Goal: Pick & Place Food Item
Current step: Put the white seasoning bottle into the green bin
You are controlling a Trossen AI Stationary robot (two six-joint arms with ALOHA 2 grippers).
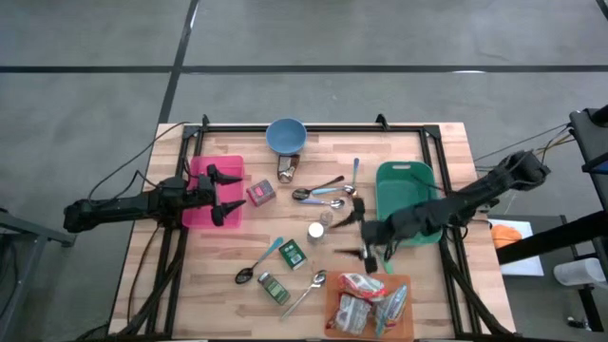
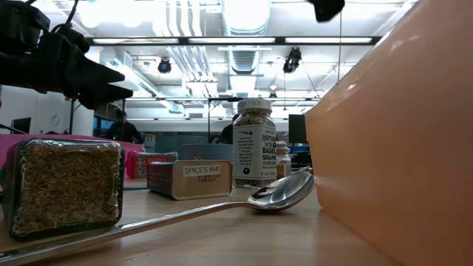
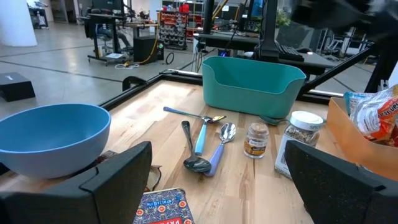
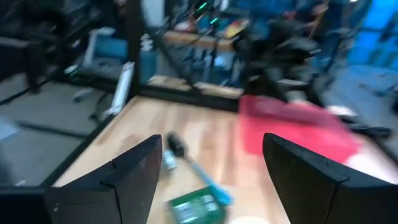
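Observation:
Several food packets [image 1: 366, 302] lie in an orange tray [image 1: 332, 318] at the near right of the table; the left wrist view catches them [image 3: 379, 118] at its edge. My right gripper [image 1: 356, 235] hovers open just beyond that tray and beside the teal bin [image 1: 407, 195], with nothing between its fingers [image 4: 211, 149]. My left gripper [image 1: 233, 193] stands open and level over the pink tray [image 1: 201, 171] at the left, also holding nothing [image 3: 217, 152].
A blue bowl [image 1: 285, 136] stands at the far middle. Spoons [image 1: 323, 193], a white-lidded spice jar [image 1: 315, 231], green tins [image 1: 292, 253] and a red tin [image 1: 260, 193] are scattered over the middle. A spoon [image 2: 281, 192] lies against the orange tray's wall [image 2: 399, 133].

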